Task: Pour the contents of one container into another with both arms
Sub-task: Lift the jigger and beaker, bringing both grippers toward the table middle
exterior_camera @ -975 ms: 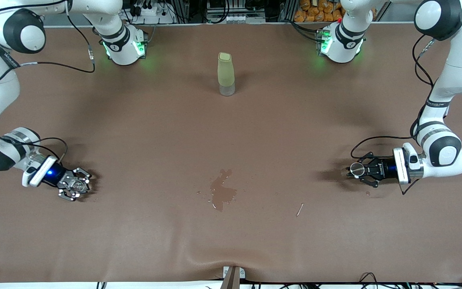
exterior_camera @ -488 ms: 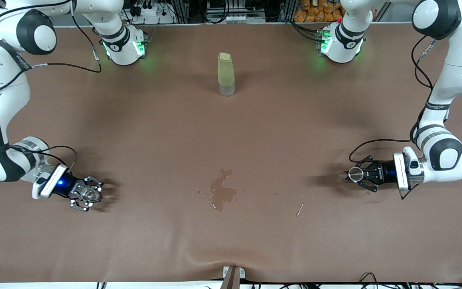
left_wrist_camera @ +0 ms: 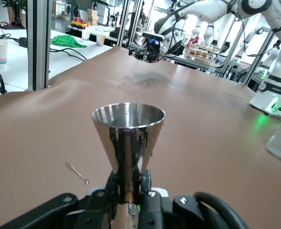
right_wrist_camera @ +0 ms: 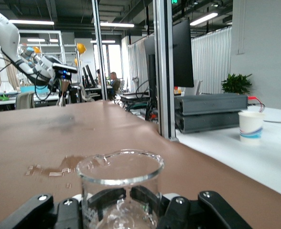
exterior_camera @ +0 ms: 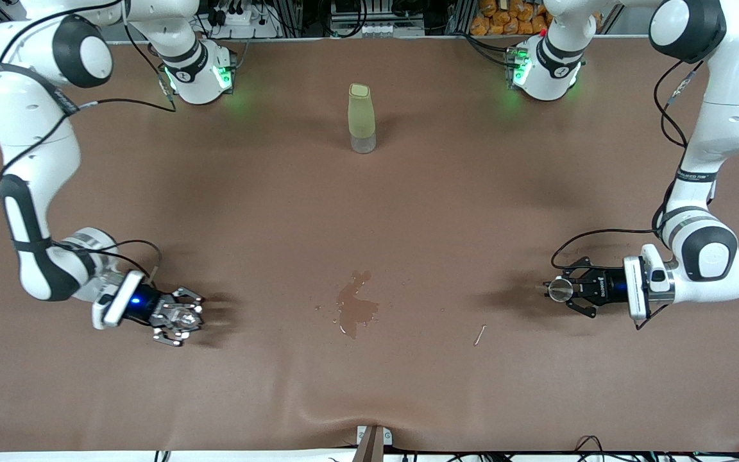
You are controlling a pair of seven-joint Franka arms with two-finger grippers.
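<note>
Currently | R gripper (exterior_camera: 180, 317) clamps glass cup (right_wrist_camera: 120, 183) | L gripper (exterior_camera: 565, 290) clamps jigger (left_wrist_camera: 128, 140) | both upright, well apart, wet patch (exterior_camera: 355, 310) on table (exterior_camera: 369, 212) between.

Between my two grippers the brown table (exterior_camera: 267, 212) lies open — only a wet spill patch (exterior_camera: 355, 309) and a thin pale scrap (exterior_camera: 480, 334) sit flat on it, neither tall enough to block a pass. The one upright obstacle I see is the pale-green bottle (exterior_camera: 362, 119), standing near the arm bases, well apart from both grippers and farther from the front camera than the spill.
</note>
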